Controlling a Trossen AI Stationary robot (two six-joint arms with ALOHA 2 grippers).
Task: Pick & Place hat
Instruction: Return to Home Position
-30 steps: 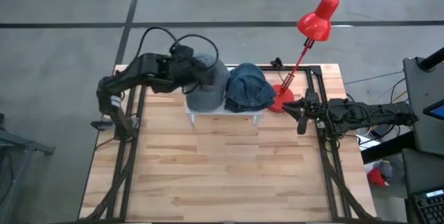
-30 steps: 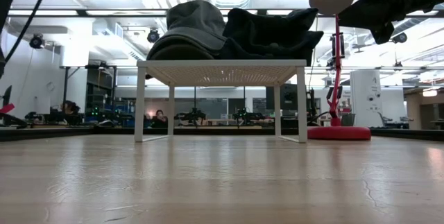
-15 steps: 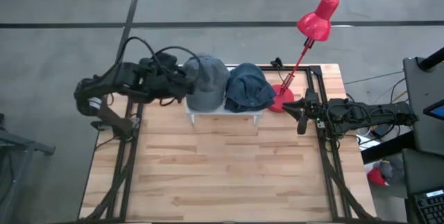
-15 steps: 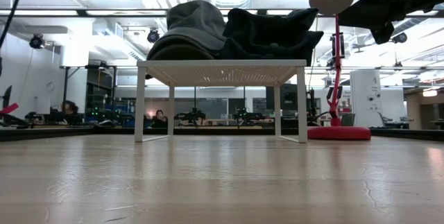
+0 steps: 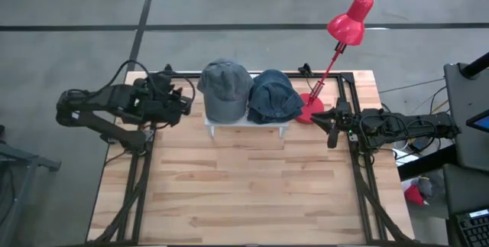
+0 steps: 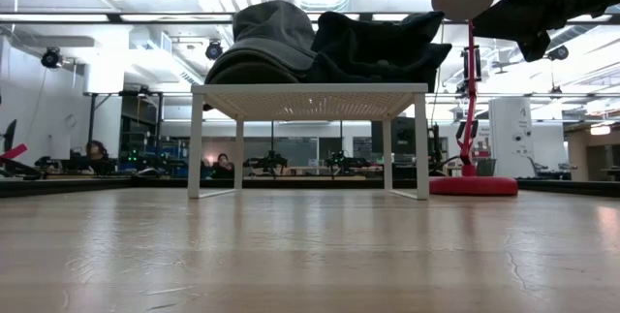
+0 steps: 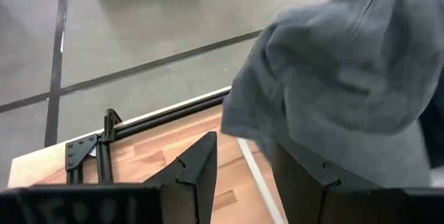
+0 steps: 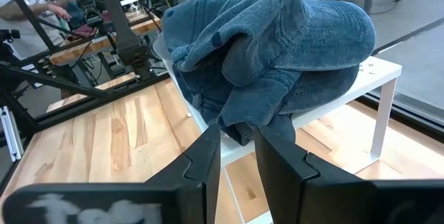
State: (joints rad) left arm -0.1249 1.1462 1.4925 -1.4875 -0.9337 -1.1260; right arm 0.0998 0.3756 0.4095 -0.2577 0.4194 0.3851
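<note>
- The bare boards of the table filled the lower half of the high view; nothing lay there waiting to be picked.
- The left gripper had drawn back from over the shelf within the last second. It sat at middle left of the high view, just clear of the shelf's left end.
- Its wrist view showed the fingers well parted with nothing between them, so the cap had been let go.
- The right gripper waited at middle right, unmoved. Its wrist view showed the fingers only narrowly parted and empty.
- On the white shelf, in the upper centre of the high view, the gray cap sat at the left end. It touched the blue denim cap on its right, and neither had shifted as the arm left.
- That suggested the placing was done, with only the left arm's retreat to finish.
- From above the gray cap read as a single piece. The low view showed a dome over a wider gray layer, probably the stack.
- The low view also caught the left fingertips newly at its top-left corner.
- The red lamp stood furthest back, at upper right.
</note>
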